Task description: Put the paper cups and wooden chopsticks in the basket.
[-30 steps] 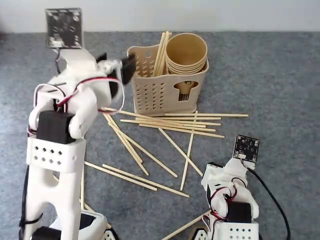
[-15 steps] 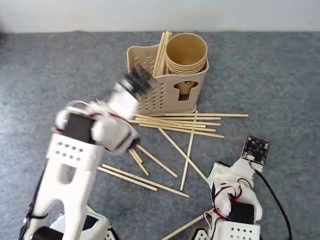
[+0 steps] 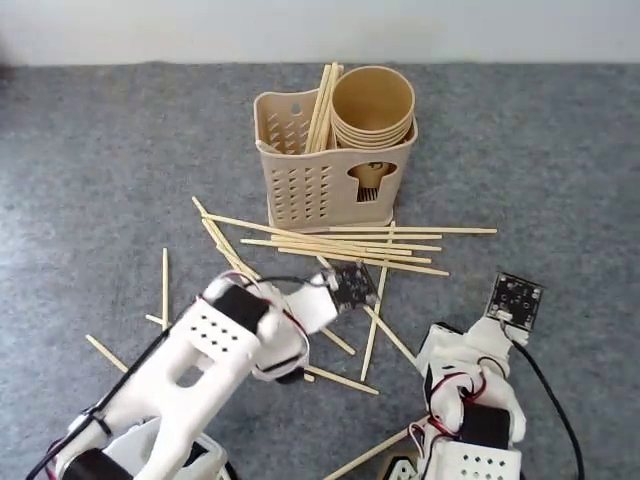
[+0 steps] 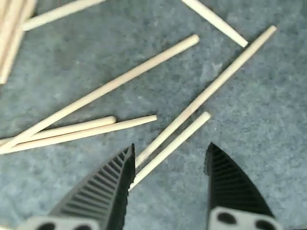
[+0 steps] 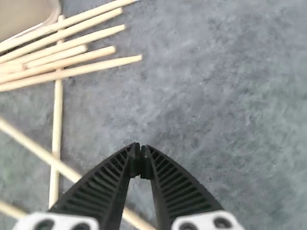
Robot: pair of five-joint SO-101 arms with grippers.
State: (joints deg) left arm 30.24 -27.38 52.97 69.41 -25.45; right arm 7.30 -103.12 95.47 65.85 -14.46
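A grey, felt-like counter [image 3: 560, 150] runs back to a pale wall [image 3: 320, 30], and toward the far side stands the perforated beige basket [image 3: 330, 185]. A stack of paper cups [image 3: 372, 100] sits upright in its right compartment, and a few wooden chopsticks [image 3: 323, 95] stand leaning in the compartment beside them. Many more loose chopsticks [image 3: 350, 245] lie scattered on the counter in front of the basket, several roughly parallel just before its front wall and others fanning out toward the arms. The left arm [image 3: 230, 340] is bent low over this scatter; its left tool [image 4: 170, 148] is spread wide, holding nothing, with two chopsticks [image 4: 182, 134] running side by side diagonally into the gap between its jaws. The right arm [image 3: 470, 390] sits at the near edge, its right tool [image 5: 140, 155] pinched fully closed on nothing, over bare counter just beside the ends of several loose chopsticks.
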